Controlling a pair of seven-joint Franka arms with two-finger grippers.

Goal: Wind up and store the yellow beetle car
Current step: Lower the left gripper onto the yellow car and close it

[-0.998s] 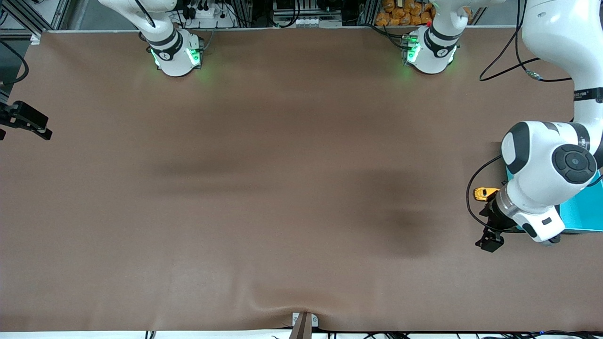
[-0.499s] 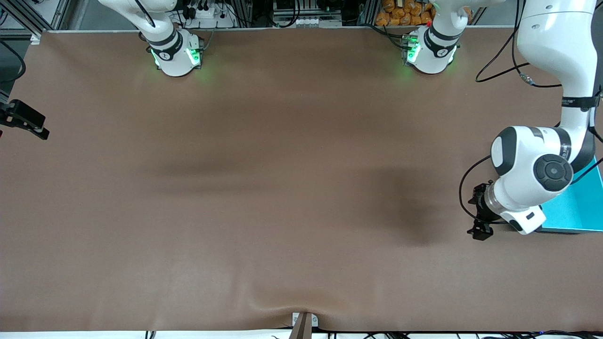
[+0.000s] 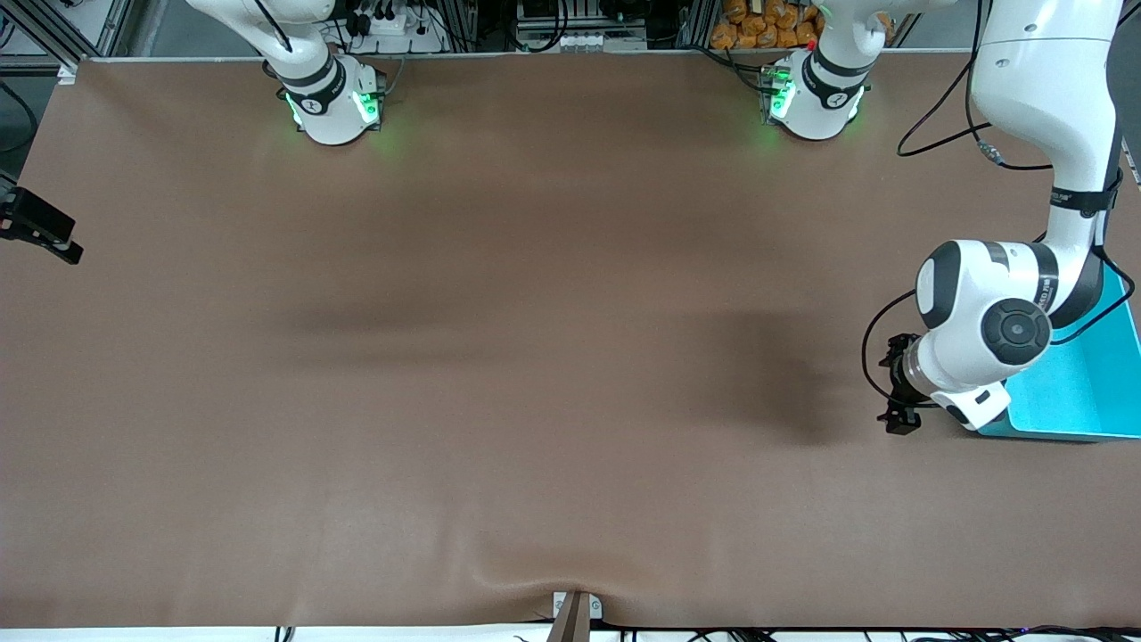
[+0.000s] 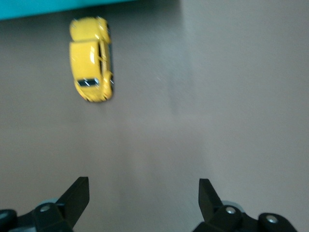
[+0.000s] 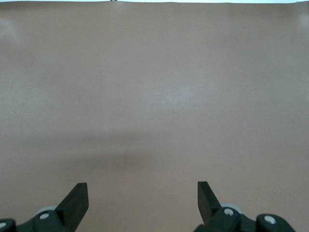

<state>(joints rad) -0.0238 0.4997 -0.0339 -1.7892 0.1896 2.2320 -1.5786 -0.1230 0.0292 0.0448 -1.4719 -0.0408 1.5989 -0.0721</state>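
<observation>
The turquoise bin (image 3: 1083,392) sits at the left arm's end of the worktop (image 3: 535,357), and the part of its inside I can see holds nothing; my left arm covers one corner of it. The yellow beetle car (image 4: 91,60) lies on the worktop just beside the bin's outer wall, on its wheels and untouched. Only my left wrist view shows it; in the front view my left arm hides it.

My left gripper (image 3: 897,392) hangs low over the worktop beside the bin, fingers (image 4: 77,195) spread wide with nothing between them and well apart from the car. My right gripper (image 3: 40,230) waits over the worktop's edge at the right arm's end, far from the bin, fingers (image 5: 77,198) wide too and holding nothing.

A second ago the car peeked out beside my left wrist in the front view; since then that arm has shifted away from the bin and covers it. More of the bin's floor shows now.
</observation>
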